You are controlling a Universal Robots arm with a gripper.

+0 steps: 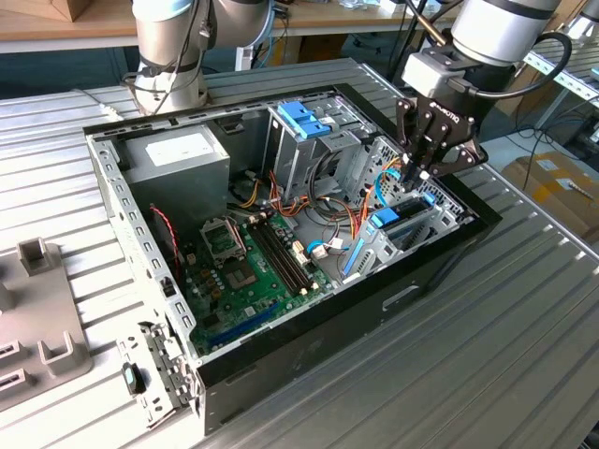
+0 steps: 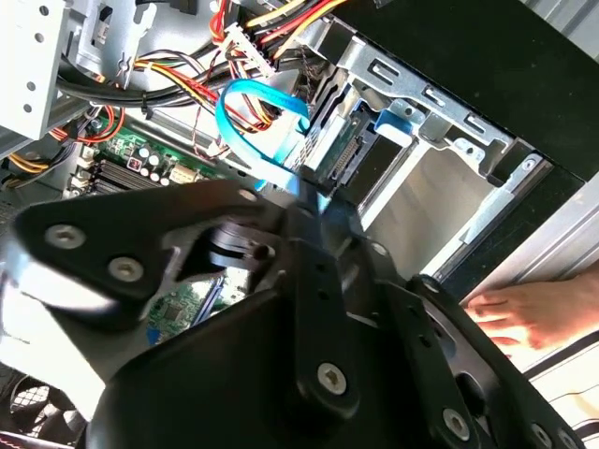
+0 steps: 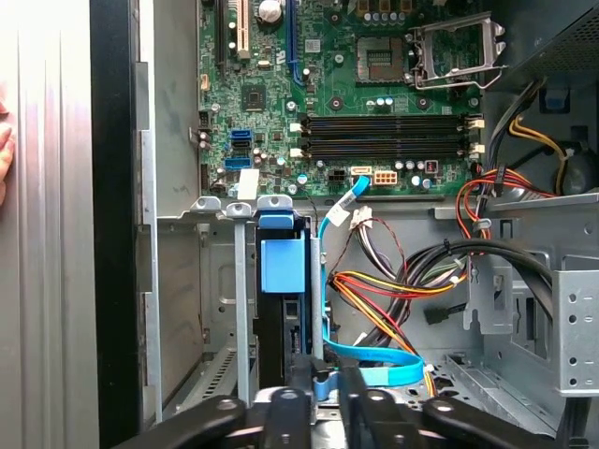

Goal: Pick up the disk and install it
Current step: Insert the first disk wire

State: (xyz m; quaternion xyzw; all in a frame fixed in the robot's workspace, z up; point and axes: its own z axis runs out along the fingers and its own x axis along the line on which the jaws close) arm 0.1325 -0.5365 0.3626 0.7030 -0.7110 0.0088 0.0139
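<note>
Circuit board (image 3: 346, 84): green. Disk (image 3: 283, 265) frame: bright blue. Flat cable (image 3: 374, 372): light blue. Wire bundle (image 3: 374, 290): red, yellow, orange, black. Computer case (image 1: 318, 348): black outside. Table (image 1: 524, 309): grey, ribbed. Gripper (image 1: 418, 176): black.

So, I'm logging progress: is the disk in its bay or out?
In. In the first wrist view the disk sits between the drive cage rails, blue carrier showing. Fully seated: cannot tell.

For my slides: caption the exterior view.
Robot hand hovers over the blue-framed disk inside the open computer case.
</note>
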